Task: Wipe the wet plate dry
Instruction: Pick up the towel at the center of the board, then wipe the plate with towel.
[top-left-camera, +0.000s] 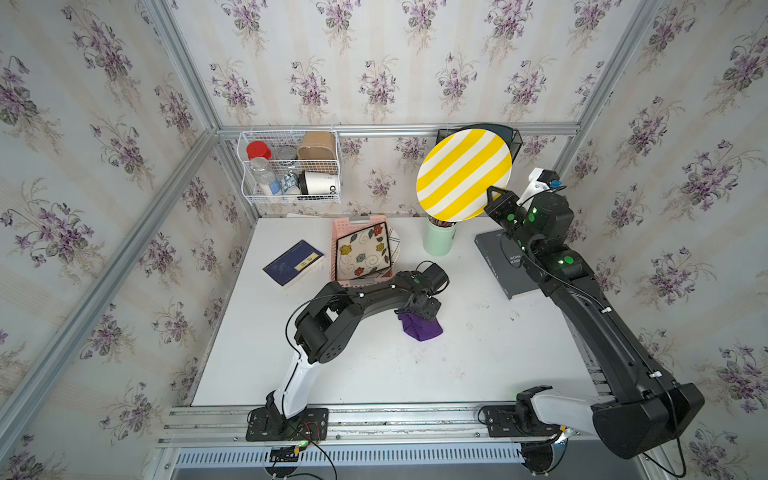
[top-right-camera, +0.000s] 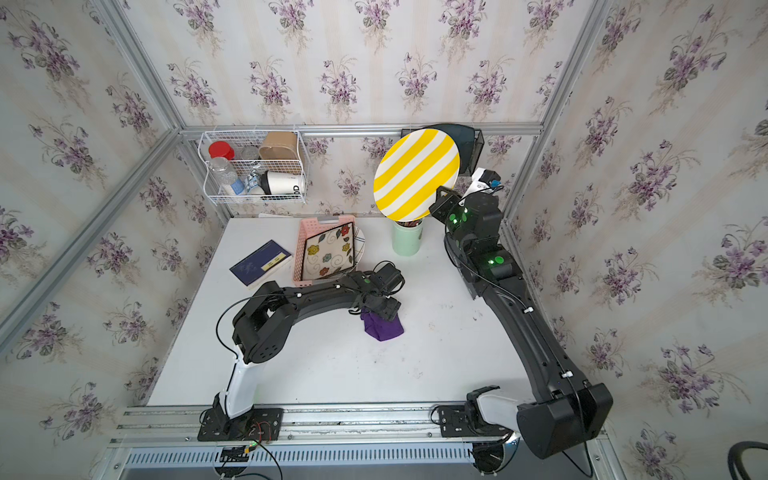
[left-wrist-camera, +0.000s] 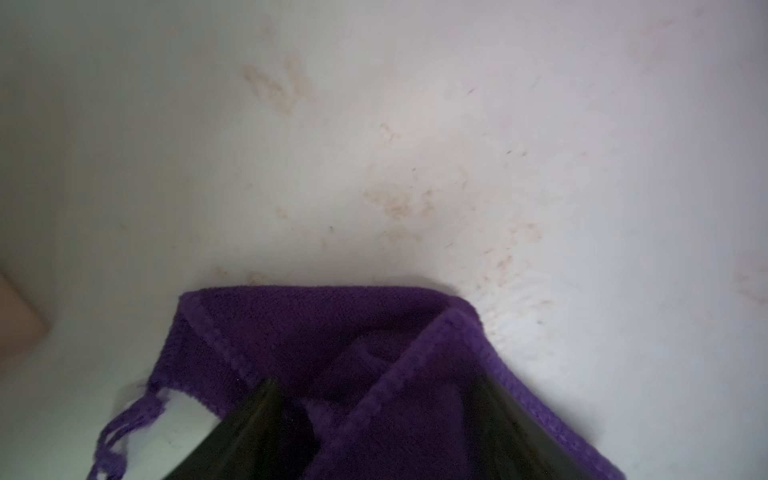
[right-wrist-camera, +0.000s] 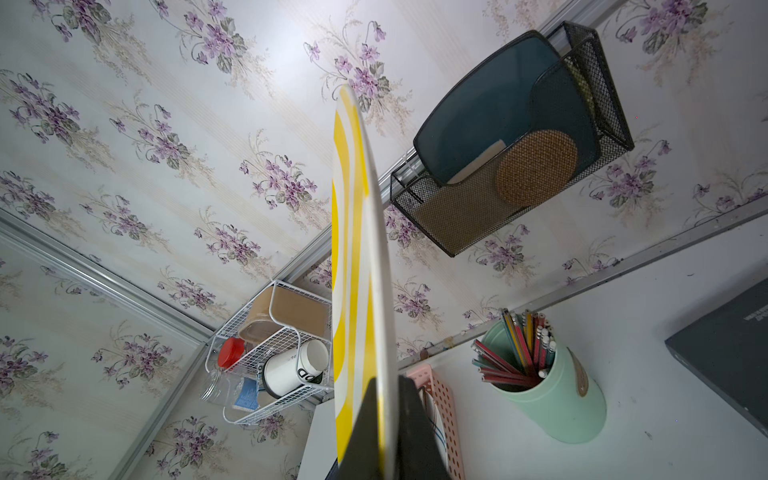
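Observation:
The plate (top-left-camera: 463, 174) (top-right-camera: 415, 174), round with yellow and white stripes, is held up on edge in the air at the back right, above the mint cup. My right gripper (top-left-camera: 494, 197) (right-wrist-camera: 388, 380) is shut on the plate's lower rim (right-wrist-camera: 353, 249), one finger on each face. A purple cloth (top-left-camera: 422, 328) (top-right-camera: 384, 328) lies bunched on the white table near the middle. My left gripper (top-left-camera: 422, 309) (left-wrist-camera: 374, 378) points down onto it, its two fingers still open but closing around a raised fold of the cloth (left-wrist-camera: 311, 324).
A pink basket (top-left-camera: 345, 232) with a flowered square plate stands at the back. A blue book (top-left-camera: 293, 262) lies left of it. A mint cup of pencils (top-left-camera: 439, 241) and a grey book (top-left-camera: 498, 266) sit at the right. A wire basket (top-left-camera: 291, 166) and a black mesh holder (top-left-camera: 513, 137) hang on the wall.

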